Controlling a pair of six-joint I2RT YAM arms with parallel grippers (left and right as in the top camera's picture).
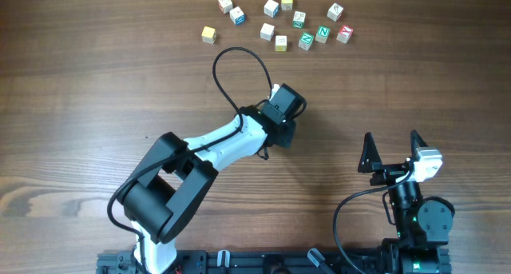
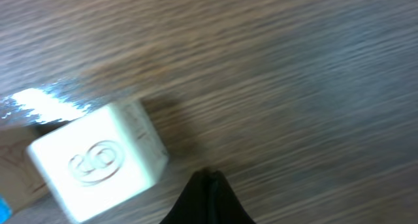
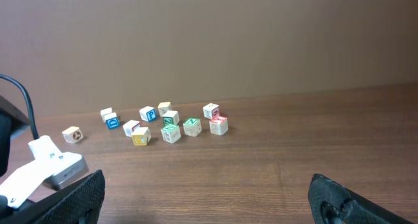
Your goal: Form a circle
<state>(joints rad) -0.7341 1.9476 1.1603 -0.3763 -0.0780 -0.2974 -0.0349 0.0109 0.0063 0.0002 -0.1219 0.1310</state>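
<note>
No circle is in view; several small letter cubes [image 1: 267, 30] lie in a loose scatter at the far side of the table, also seen in the right wrist view as cubes [image 3: 171, 134]. My left gripper [image 2: 209, 177] is shut on nothing, its tips together just above the wood. One white cube [image 2: 98, 160] with an engraved face sits beside it to the left, apart from the fingers. Overhead, the left gripper [image 1: 281, 106] reaches over the table's middle, below the scatter. My right gripper [image 1: 392, 140] stands open and empty near the front right, and in its own view the right gripper [image 3: 209, 204] has bare wood between its fingers.
A black cable [image 1: 239, 62] loops from the left arm toward the cubes. The left arm's white link [image 1: 227, 142] crosses the middle of the table. A white part of the left arm [image 3: 49, 166] shows at the left edge of the right wrist view.
</note>
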